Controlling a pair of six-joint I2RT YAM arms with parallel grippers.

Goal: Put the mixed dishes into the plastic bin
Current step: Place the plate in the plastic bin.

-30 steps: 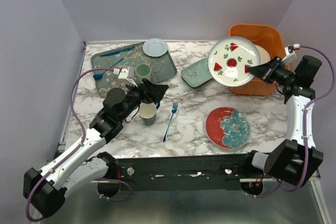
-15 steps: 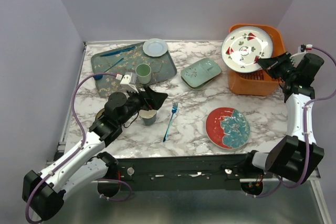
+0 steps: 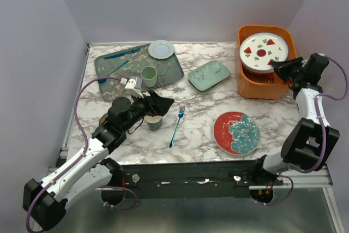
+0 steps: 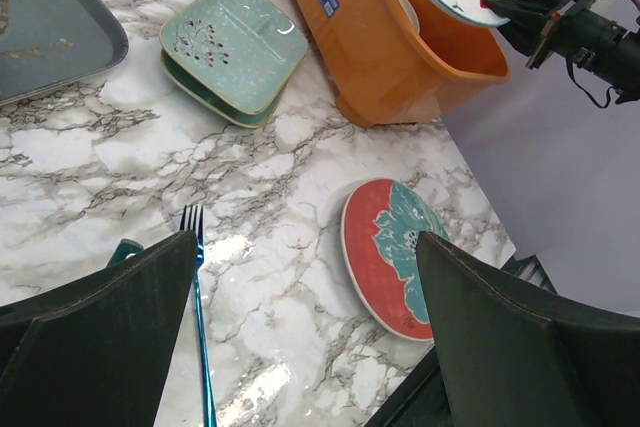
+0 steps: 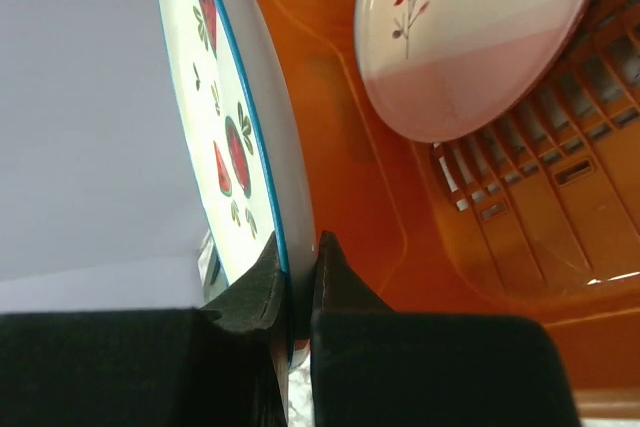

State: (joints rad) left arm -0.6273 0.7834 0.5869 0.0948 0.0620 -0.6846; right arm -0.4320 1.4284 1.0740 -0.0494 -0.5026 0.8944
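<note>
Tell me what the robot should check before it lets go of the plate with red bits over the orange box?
1. The right fingers pinch the white plate by its rim: ok.
2. White plate is above the orange bin: ok.
3. Plate is low enough to let go: cannot tell.
4. The pink plate inside leaves room: cannot tell.
5. The left fingers are away from the bin: ok.

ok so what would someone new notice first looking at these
The bright-orange bin at the far right of the marble table stands out, and the right pincer clamps a white plate with red marks by its rim over it, with a pinkish plate already inside. Next comes the red plate with a teal flower, lying flat near the table's front right.
</note>
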